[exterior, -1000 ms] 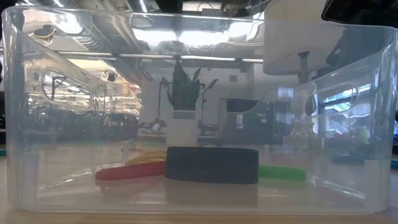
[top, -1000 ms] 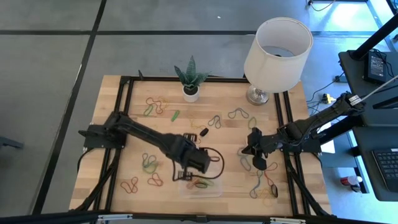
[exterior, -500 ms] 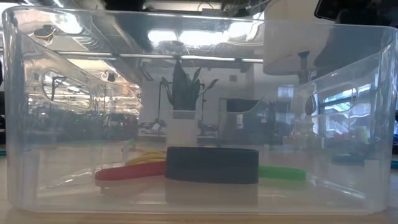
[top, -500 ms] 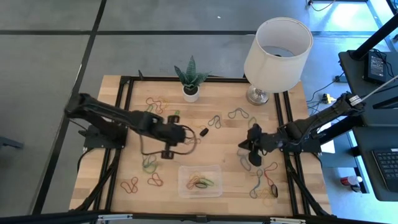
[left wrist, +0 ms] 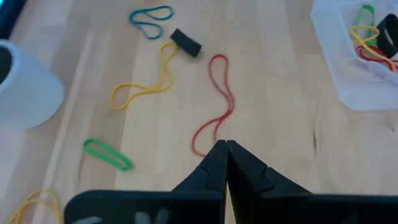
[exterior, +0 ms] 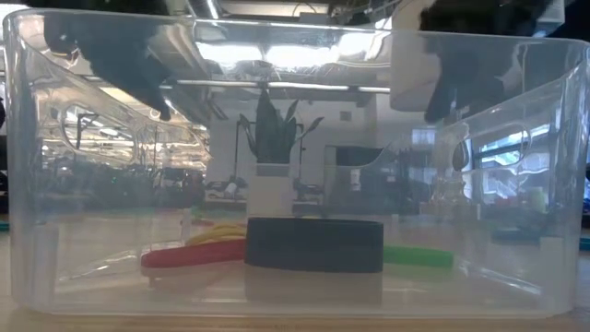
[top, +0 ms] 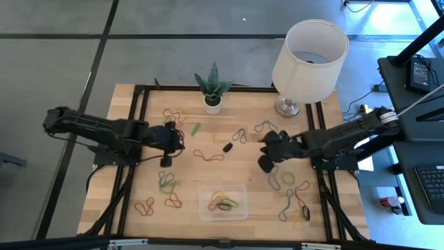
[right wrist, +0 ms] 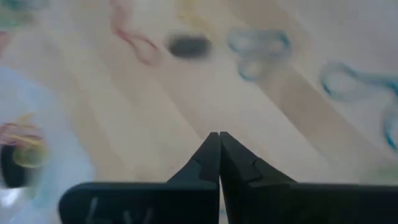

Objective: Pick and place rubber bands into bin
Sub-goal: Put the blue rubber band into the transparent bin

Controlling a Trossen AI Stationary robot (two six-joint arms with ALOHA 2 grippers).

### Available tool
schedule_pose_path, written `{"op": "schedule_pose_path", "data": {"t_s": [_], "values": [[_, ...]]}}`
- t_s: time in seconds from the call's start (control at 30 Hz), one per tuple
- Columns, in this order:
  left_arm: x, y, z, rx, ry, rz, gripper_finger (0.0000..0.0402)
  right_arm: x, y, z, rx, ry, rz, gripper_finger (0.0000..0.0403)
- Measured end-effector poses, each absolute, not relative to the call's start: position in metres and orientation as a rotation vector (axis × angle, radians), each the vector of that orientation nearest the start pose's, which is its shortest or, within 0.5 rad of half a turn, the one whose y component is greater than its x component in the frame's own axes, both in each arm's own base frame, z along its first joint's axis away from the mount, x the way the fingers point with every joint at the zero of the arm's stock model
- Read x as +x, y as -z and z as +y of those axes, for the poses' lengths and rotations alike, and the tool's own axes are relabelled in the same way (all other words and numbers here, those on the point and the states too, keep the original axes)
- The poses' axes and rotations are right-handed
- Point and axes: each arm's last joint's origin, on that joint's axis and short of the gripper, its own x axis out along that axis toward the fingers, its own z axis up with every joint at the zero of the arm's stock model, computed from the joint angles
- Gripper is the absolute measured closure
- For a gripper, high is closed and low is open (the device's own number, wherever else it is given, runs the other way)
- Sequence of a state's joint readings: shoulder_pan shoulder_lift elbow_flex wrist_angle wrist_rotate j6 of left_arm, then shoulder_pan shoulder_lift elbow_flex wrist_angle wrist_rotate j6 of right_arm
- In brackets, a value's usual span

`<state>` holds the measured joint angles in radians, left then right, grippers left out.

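Note:
The bin (top: 223,201), a clear tray near the table's front edge, holds black (exterior: 313,244), red (exterior: 184,256), green and yellow rubber bands. More rubber bands lie loose on the wood: a red one (top: 208,154) at the middle, several at the front right (top: 295,205) and several at the front left (top: 166,182). My left gripper (top: 182,141) hovers shut and empty, left of the red band (left wrist: 214,106). My right gripper (top: 262,158) hangs shut right of centre. Nothing shows between its fingers in the blurred right wrist view.
A small black chunk (top: 227,147) lies beside the red band. A white plant pot (top: 213,103) and a lamp (top: 309,55) stand along the far edge. Grey bands (top: 239,135) lie near the middle. Bare wood lies between the two grippers and the bin.
My left gripper has drawn back from above the bin toward the table's left and far side, and its arm has folded in. My right gripper has gone a little toward the table's left and far side and has rolled. The bands in the bin lie as before.

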<state>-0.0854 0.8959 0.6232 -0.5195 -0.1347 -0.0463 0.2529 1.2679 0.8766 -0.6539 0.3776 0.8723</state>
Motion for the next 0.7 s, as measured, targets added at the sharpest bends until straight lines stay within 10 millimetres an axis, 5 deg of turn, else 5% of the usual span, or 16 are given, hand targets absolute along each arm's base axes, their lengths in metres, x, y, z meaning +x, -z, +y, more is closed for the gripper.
{"op": "schedule_pose_path", "data": {"t_s": [0.27, 0.7], "values": [[0.156, -0.239, -0.003, 0.023, -0.100, 0.692, 0.0400, 0.257, -0.213, 0.035, 0.598, 0.696, 1.303, 0.0392], [0.154, -0.242, -0.004, -0.044, -0.065, 0.675, 0.0400, 0.257, -0.159, 0.037, 0.659, 0.718, 1.561, 0.0310]]}}
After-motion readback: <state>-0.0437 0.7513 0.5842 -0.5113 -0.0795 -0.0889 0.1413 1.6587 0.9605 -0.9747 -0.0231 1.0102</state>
